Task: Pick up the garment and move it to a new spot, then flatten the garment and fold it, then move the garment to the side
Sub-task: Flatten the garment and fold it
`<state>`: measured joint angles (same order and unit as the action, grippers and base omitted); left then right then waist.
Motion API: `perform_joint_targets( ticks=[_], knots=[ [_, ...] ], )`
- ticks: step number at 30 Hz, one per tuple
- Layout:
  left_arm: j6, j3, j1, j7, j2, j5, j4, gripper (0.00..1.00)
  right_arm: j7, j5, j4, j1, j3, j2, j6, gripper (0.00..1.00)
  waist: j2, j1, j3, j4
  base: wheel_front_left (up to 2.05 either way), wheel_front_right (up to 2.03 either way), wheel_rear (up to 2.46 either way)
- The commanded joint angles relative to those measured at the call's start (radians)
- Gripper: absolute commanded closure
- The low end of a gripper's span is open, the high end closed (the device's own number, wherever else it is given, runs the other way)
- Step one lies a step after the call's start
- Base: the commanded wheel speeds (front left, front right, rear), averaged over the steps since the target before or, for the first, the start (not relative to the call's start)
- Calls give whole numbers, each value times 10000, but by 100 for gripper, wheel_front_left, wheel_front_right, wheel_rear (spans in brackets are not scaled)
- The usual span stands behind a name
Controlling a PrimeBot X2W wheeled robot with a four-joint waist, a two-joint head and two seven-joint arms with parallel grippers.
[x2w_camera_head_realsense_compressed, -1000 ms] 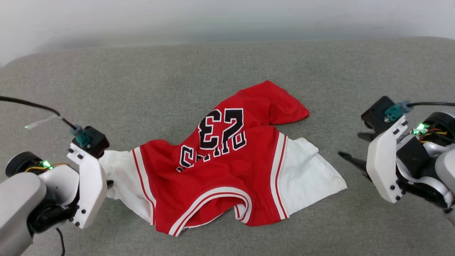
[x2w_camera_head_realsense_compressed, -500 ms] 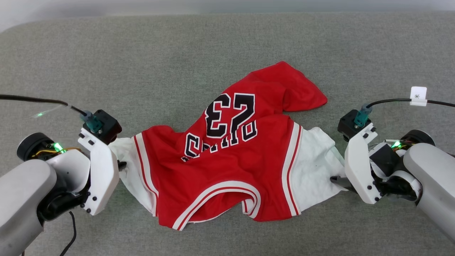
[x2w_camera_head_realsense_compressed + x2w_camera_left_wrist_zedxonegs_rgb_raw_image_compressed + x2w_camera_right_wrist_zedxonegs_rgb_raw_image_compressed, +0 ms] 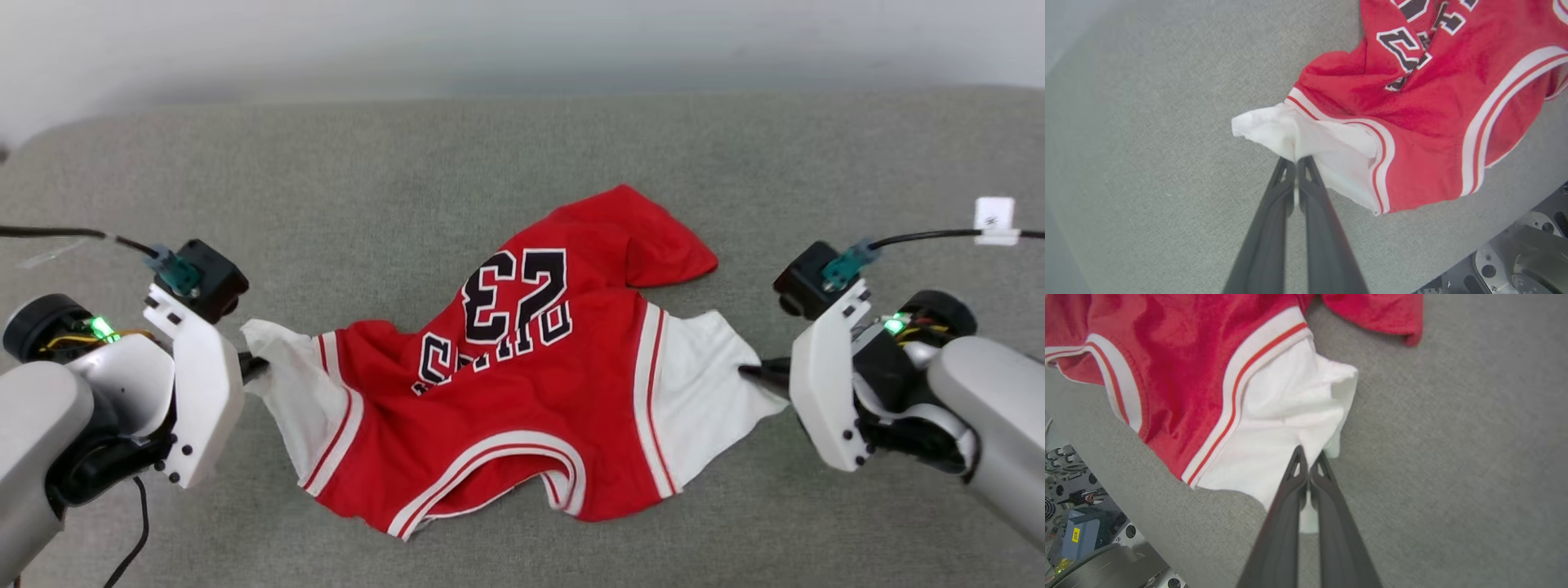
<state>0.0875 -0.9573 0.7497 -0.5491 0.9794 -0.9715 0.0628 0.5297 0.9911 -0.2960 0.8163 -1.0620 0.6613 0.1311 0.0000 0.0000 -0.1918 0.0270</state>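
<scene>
The garment (image 3: 522,392), a red jersey with white sleeves and a black "23", lies crumpled in the middle of the grey surface, print side up. My left gripper (image 3: 255,365) is shut on the edge of its left white sleeve (image 3: 1306,143), which is drawn up off the surface. The fingers (image 3: 1290,192) pinch the cloth at their tips. On the other side, my right gripper (image 3: 755,374) is shut on the right white sleeve (image 3: 1286,428), with white cloth caught between its fingers (image 3: 1306,486). The garment's lower hem (image 3: 661,237) is folded over at the back.
The grey fabric surface (image 3: 408,188) stretches wide around the garment, up to a pale wall at the back. Black cables (image 3: 931,238) trail from both wrists. Parts of the robot's base (image 3: 1081,522) show past the surface's near edge in the wrist views.
My right gripper came in from the right to the right sleeve and shut on it. The left gripper has pulled its sleeve outward and up. The head camera has shifted.
</scene>
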Motion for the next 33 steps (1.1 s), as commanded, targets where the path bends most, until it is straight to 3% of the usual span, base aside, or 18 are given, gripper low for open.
perform_joint_targets(
  ticks=[1, 9, 14, 23, 33],
  knots=[
    [-46, 118, 17, 86, 103, -67, -214, 100, -180, 46, 269, 199, -29, 238, -7, 100, 0, 0, 447, -132, 0, 0, 0],
    [-29, 564, 518, 142, 617, -145, -1307, 100, -929, 528, 1363, 653, 546, 1183, -8, 100, 0, 0, 891, -266, 0, 0, 0],
    [135, 897, 1279, 45, 584, -172, -1581, 100, -1178, 742, 1445, 1277, 1307, 1417, -7, 100, 0, 0, 886, -332, 0, 0, 0],
    [327, 1435, 3935, -511, -692, -22, -1003, 100, -676, 498, 152, 3646, 2670, 1015, -8, 100, 0, 0, -320, -283, 0, 0, 0],
    [411, 1787, 7585, 103, -1938, 521, 861, 100, -848, -1015, -1895, 7304, 3777, -250, -7, 100, 0, 0, -2153, -354, 0, 0, 0]
  ],
)
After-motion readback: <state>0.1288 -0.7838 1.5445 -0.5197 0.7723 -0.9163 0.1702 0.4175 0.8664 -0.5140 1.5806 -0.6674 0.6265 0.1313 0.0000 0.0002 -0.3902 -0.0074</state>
